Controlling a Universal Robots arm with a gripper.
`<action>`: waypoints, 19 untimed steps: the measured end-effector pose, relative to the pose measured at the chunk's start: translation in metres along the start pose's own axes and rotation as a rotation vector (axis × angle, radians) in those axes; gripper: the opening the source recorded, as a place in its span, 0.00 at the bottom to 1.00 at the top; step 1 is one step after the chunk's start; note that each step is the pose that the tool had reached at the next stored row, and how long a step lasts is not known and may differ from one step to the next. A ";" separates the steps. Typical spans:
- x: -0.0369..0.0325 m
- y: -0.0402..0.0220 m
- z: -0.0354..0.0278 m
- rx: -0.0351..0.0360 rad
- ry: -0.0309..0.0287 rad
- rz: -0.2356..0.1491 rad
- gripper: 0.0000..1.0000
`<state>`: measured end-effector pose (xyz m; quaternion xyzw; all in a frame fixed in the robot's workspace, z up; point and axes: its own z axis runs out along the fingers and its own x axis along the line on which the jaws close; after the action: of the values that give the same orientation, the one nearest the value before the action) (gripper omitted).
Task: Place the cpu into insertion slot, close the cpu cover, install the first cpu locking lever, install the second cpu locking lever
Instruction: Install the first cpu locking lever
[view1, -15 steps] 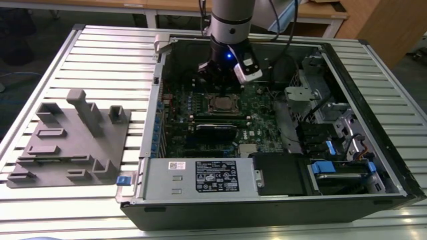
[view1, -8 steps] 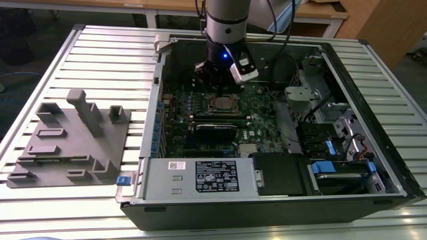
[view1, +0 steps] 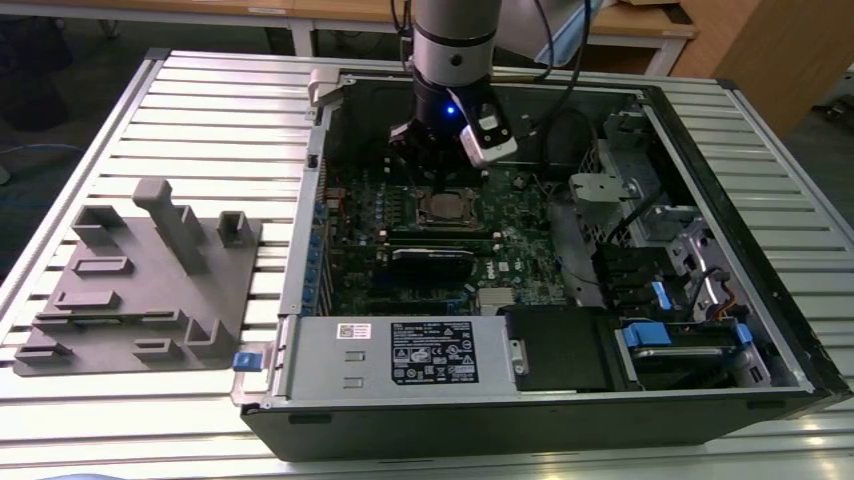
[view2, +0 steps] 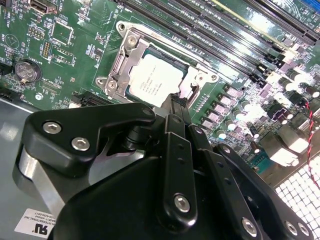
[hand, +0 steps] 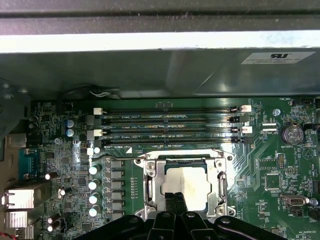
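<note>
The chip (view2: 155, 80) lies flat in its socket (hand: 186, 163), which sits near the middle of the green board (view1: 360, 280), just beside the row of long black memory slots (hand: 170, 127). The thin silver cover (view2: 121, 62) appears to be folded down around it, the chip's grey top showing through the window. I cannot tell whether either locking lever is hooked. The claw (view2: 176, 106) hangs over the socket's edge with its two black fingers pressed together and nothing visible between them, the tips just beside the frame, perhaps touching it. The chip is probably very light and stiff, with a smooth metal top that would slip under a flat pad and a delicate underside, so the safe hold is on two opposite side edges, kept level. The cover looks like springy sheet metal on a hinge, best pushed on its rim rather than over the window. The open computer case (view1: 747, 390) stands toward the exterior view's right side of the slatted tabletop (view1: 200, 110) and holds the board, a boxed power unit along its near edge and drive bays in its near right corner. A grey moulded holder (view1: 134, 290) lies by the tabletop's left edge.
</note>
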<state>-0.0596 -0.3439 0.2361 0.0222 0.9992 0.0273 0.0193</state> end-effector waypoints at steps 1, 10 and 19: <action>0.0000 0.0000 0.0000 0.0000 0.0000 0.000 0.11; 0.0000 0.0000 -0.0001 0.0000 0.0001 0.000 0.11; 0.0129 -0.0006 -0.0002 0.0002 -0.0002 0.000 0.11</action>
<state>-0.0725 -0.3439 0.2358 0.0223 0.9992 0.0272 0.0194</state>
